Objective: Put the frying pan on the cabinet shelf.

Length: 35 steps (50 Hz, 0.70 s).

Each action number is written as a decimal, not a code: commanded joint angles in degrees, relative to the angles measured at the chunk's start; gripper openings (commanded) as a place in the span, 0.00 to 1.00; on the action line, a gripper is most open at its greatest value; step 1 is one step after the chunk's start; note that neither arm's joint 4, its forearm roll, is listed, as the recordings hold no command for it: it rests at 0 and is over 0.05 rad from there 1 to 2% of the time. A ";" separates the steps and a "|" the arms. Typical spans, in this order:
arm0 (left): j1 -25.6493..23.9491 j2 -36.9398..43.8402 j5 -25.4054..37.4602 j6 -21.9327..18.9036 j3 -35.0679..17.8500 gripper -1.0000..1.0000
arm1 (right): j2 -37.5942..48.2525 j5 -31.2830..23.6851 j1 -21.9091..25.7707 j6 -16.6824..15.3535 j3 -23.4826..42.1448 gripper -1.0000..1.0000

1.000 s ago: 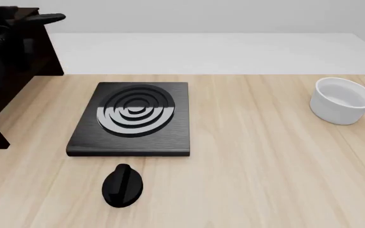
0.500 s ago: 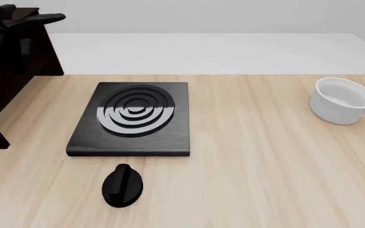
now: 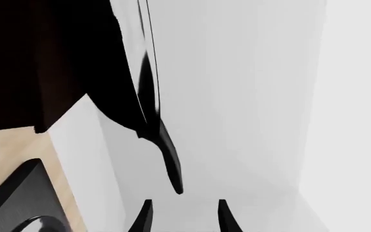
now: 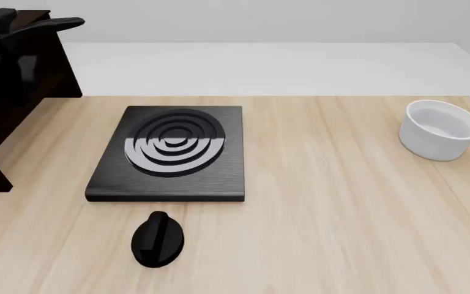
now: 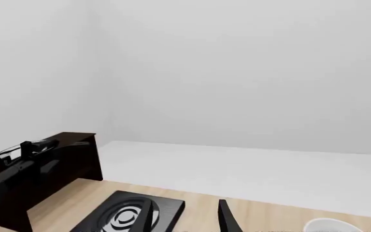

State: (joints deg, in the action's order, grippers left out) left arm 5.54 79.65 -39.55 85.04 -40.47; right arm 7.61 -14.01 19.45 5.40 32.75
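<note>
the frying pan (image 4: 51, 24) rests on top of the dark cabinet shelf (image 4: 22, 92), handle jutting out. left fingers (image 3: 143, 217) apart, empty, near that handle. right fingers (image 5: 224, 217) apart.

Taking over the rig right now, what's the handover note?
Left gripper: open, holding nothing, fingertips just short of the frying pan handle.
Right gripper: open, holding nothing, high over the table, out of the front view.
Frying pan: up at the cabinet shelf, handle jutting past its edge.
Done: the pan appears placed, though its base is hard to see.
Left: probably confirm it sits stably, then pull the left arm away.
</note>
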 commanded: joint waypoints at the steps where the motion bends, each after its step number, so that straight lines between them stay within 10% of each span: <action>1: -0.80 -5.52 -0.44 -0.54 5.50 1.00 | -1.05 -1.07 -0.78 -0.21 -0.14 1.00; 35: -5.64 -25.99 11.91 -5.05 13.60 1.00 | -2.43 -1.41 -0.22 -0.66 -2.43 1.00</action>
State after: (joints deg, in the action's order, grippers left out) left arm 1.31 59.10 -31.43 81.75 -29.38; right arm 5.98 -14.94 19.44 5.03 30.93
